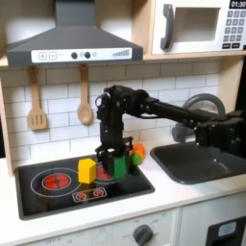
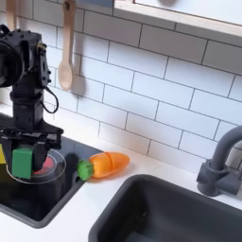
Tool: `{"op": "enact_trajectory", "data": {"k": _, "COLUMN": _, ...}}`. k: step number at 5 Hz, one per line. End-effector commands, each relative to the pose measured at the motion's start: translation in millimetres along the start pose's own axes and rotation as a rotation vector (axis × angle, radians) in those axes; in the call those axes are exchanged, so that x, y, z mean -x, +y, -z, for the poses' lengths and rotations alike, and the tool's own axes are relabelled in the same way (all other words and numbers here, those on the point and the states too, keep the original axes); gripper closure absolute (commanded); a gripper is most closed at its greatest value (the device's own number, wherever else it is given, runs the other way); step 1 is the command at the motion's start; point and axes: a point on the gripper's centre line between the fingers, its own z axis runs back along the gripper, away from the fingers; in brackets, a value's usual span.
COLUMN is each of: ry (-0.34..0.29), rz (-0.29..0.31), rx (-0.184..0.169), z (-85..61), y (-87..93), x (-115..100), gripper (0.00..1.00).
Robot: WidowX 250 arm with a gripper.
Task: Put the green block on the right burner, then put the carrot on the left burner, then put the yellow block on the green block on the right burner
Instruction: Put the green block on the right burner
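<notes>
The green block (image 1: pixel 120 165) (image 2: pixel 22 162) stands on the right burner (image 1: pixel 108 174) (image 2: pixel 49 166) of the black hob. My gripper (image 1: pixel 117 159) (image 2: pixel 27 149) comes straight down over it, its fingers close against both sides of the block and shut on it. The yellow block (image 1: pixel 87 171) (image 2: pixel 2 157) sits on the hob between the burners, just off the first exterior view's left of the gripper. The carrot (image 1: pixel 138 152) (image 2: pixel 106 164) lies at the hob's edge beside the sink, leafy end toward the burner. The left burner (image 1: pixel 56 179) is bare.
A dark sink (image 1: pixel 197 163) (image 2: pixel 180 213) with a grey tap (image 1: pixel 197 104) (image 2: pixel 223 163) lies on the first exterior view's right of the hob. A wooden spatula (image 1: pixel 36 101) and spoon (image 1: pixel 85 101) (image 2: pixel 66 57) hang on the tiled wall behind. Red knobs (image 1: pixel 88 194) sit at the hob's front.
</notes>
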Motion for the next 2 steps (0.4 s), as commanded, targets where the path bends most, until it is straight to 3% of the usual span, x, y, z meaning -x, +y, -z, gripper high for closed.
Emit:
{"op": "enact_trajectory", "data": {"k": 1, "ry": 0.003, "rz": 0.004, "rx": 0.001, "z": 2.0, "y": -0.3, "x": -1.6, "gripper": 1.0}}
{"op": "enact_trajectory", "data": {"k": 2, "ry": 0.0, "rz": 0.008, "rx": -0.007, "z": 6.2, "y": -0.5, "x": -2.3, "gripper": 1.0}}
